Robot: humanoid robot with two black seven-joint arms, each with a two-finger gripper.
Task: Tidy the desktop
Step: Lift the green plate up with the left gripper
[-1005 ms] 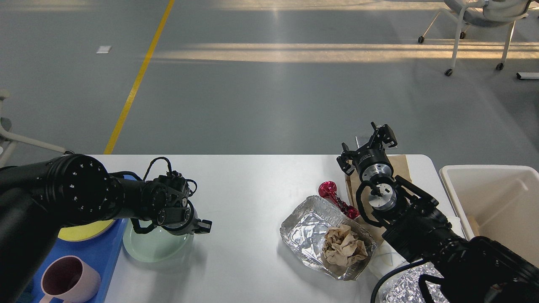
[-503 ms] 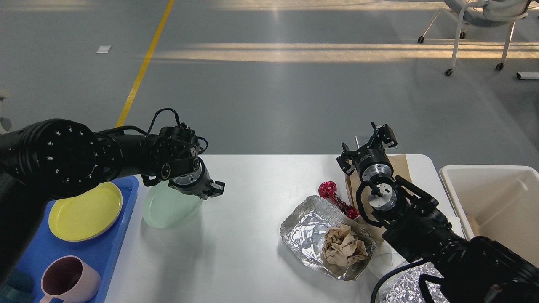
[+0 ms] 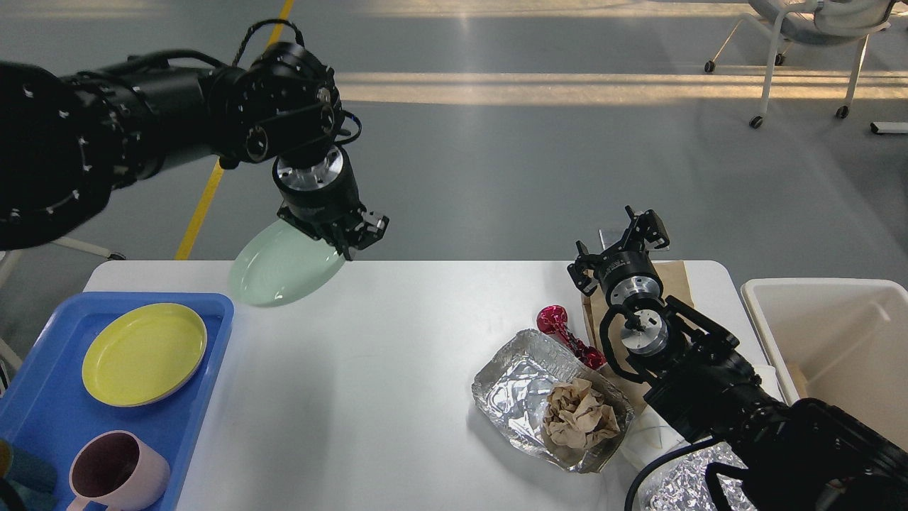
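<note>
In 1 second the left gripper [image 3: 352, 238], clamped on the pale green plate [image 3: 284, 264], has lifted it clear of the desktop [image 3: 397, 397] above the far-left edge, likely bound for the blue tray [image 3: 206, 376]. The right gripper [image 3: 624, 245] hovers spread, unmoved, near the far-right corner.

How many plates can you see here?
2. A yellow plate lies in the blue tray at the left, and a pale green plate hangs tilted above the desktop, held by the left pincer. The arms could hide others.
</note>
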